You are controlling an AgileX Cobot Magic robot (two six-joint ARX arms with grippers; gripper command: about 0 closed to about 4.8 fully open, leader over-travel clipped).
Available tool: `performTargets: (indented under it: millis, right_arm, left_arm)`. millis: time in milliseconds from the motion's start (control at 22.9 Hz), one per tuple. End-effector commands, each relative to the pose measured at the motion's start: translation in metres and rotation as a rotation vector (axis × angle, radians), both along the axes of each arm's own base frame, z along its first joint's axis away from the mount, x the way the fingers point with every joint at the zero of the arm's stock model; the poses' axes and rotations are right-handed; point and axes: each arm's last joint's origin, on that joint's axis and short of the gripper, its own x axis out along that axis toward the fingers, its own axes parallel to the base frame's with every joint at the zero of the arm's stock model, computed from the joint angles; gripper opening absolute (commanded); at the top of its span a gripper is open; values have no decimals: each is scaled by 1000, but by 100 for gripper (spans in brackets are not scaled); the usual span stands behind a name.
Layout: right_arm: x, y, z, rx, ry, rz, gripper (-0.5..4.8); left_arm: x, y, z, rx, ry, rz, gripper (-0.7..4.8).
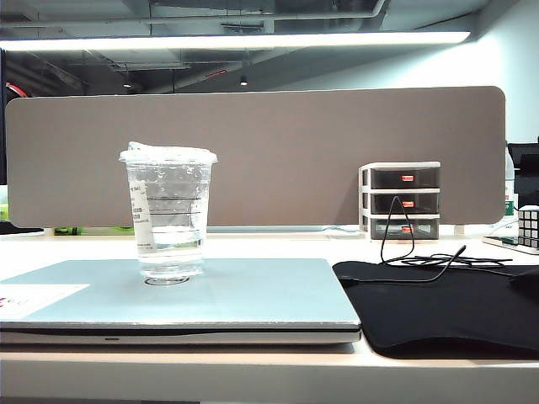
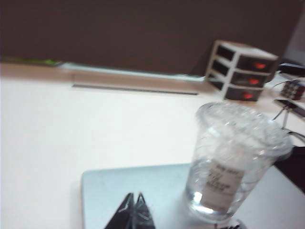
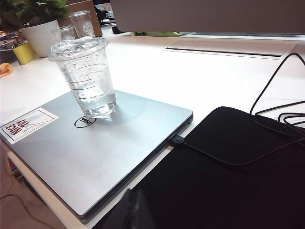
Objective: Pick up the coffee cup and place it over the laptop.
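Laptop [image 1: 236, 295] under upright coffee cup [image 1: 169, 210]; both jaws shut, apart.

Coffee cup [image 2: 236, 160] upright on laptop [image 2: 157, 191], left gripper [image 2: 134, 210] jaws closed

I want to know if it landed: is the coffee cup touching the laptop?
Touching. The right wrist view shows the coffee cup standing upright with its base flat on the laptop lid, beside the logo.
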Motion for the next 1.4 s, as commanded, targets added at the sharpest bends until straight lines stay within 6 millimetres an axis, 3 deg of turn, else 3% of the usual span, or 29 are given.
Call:
performTargets:
  millis: [44,263,481,875,1050,1181,1400]
  right_arm:
    - [0,0,-1,-1,-12,-1,-6]
    - [1,-1,1,-7,-26,-50,-6]
    - [5,-7,5,-94,-118,-281,-6]
    - [7,-18,16,-93,-205,-677,-6]
    - [6,-19,16,-90,-213,-687,-6]
    - [6,-19,17,-88,-215,-687,-6]
    - [6,-18,16,-84,-213,-679,-6]
  left_arm:
    - [-9,1,-6,78,51,59,-5]
    - [-22,2,-10,111,78,94,-5]
    - [-29,4,-4,131,-4,178,-5]
    - [-30,6,-6,181,13,231,-5]
    - [-30,6,-4,196,-11,244,-5]
    - [-30,9,0,240,-59,364,-5]
    - [-30,8,2,231,-80,340,-3]
